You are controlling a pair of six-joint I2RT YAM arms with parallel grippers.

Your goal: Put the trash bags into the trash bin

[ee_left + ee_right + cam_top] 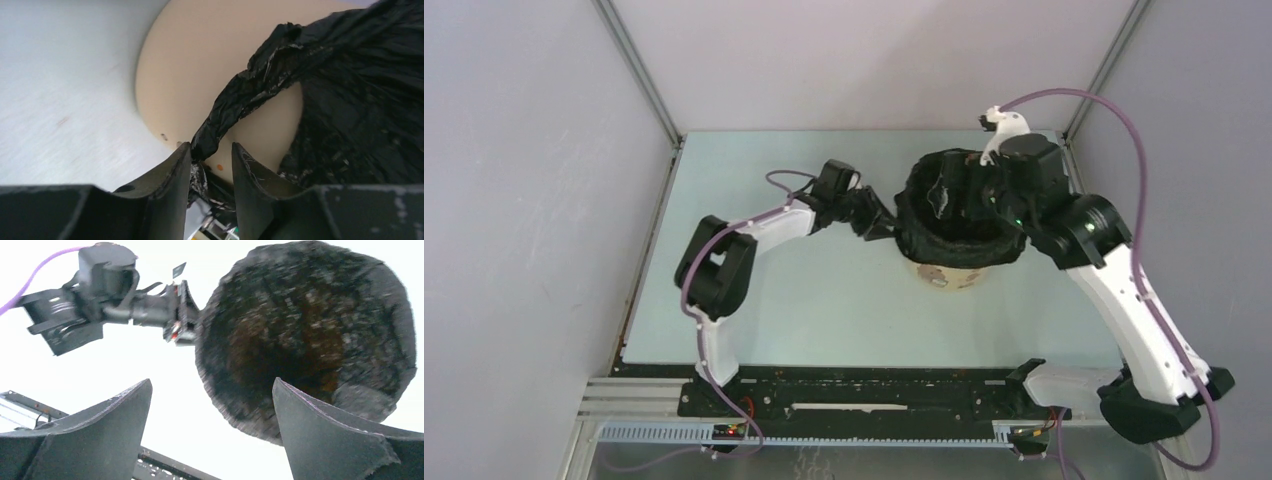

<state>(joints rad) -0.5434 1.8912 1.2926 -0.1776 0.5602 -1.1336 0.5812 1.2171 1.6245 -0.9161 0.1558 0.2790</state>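
Trash bag drapes bin; left jaws straddle it, grip unclear; right jaws apart.

Left arm and right arm: white link shells, black joint housings, purple cables alongside, black wedge-shaped fingers with scuffed edges

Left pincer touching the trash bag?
Touching. Left wrist view: a twisted strand of the trash bag runs down between the left pincer fingers, lying against one.
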